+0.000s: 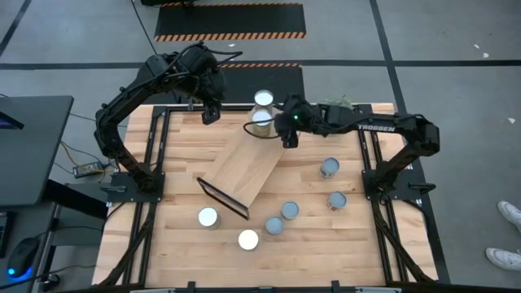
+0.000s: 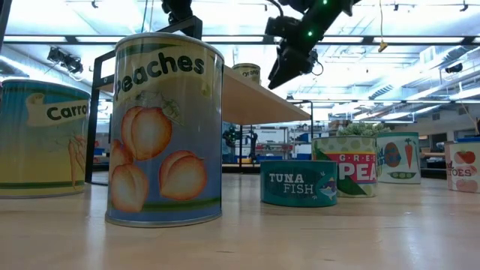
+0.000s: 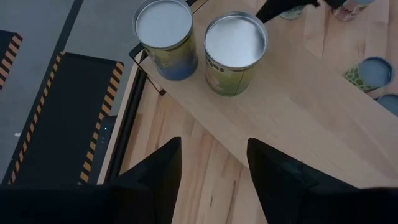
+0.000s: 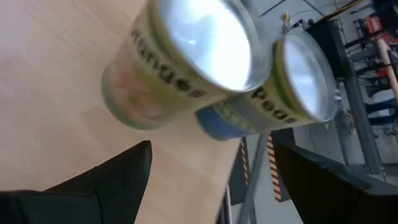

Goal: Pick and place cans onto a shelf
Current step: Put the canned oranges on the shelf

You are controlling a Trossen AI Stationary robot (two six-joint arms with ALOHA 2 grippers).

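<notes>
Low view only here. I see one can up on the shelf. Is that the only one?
Observer: No, there are two. The end can and the second can stand side by side at the far end of the shelf.
Operator: Is the right pincer holding one?
Observer: No. The right pincer is open and empty, close beside the second can, with neither can between its fingers.
Operator: And the left?
Observer: The left pincer is open and empty. It hangs off the shelf's edge on the other side of those cans.
</notes>
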